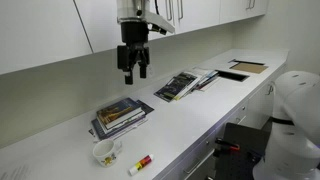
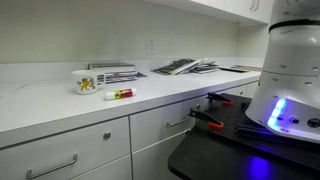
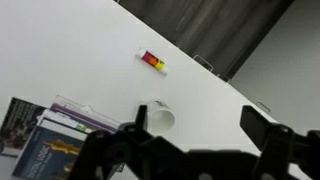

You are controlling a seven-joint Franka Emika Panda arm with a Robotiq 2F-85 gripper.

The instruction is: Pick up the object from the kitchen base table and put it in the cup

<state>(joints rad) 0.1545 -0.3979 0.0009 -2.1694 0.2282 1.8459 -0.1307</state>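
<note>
The object lies near the cup, whose side print looks unreadable.

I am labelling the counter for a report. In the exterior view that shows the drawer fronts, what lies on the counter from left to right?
Cup → marker-like stick → spread books → flat dark item.

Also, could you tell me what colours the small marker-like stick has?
The stick is whitish with red and yellow sections, clearest in the wrist view.
</note>
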